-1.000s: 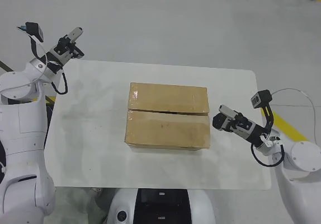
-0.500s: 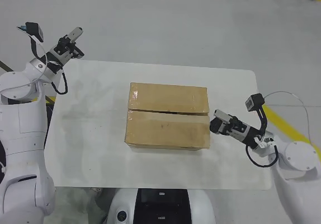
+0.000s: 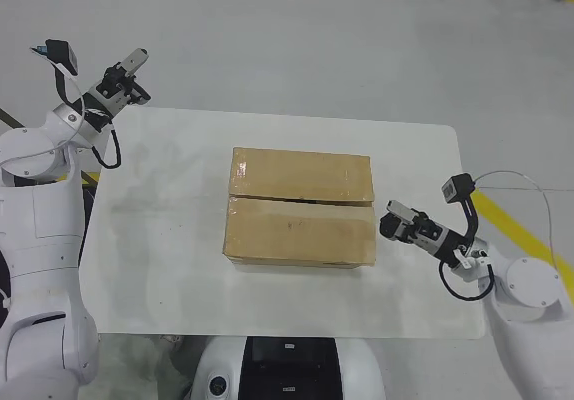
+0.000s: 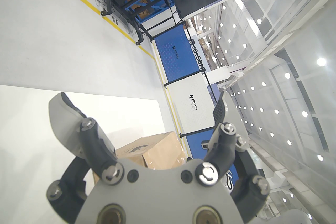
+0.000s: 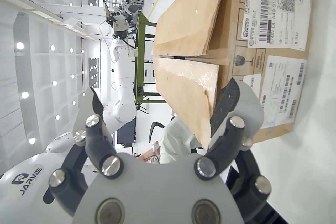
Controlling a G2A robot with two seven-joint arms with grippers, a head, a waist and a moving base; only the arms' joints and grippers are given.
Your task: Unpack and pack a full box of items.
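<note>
On the white table [image 3: 167, 250] the shut box [image 3: 300, 207] is set, the right gripper [image 3: 390, 217] is held with fingers apart just beside it and the left gripper [image 3: 129, 72] likewise far from it, so unpacking seems hardly begun and a flap [image 5: 183, 88] must be lifted next.
</note>
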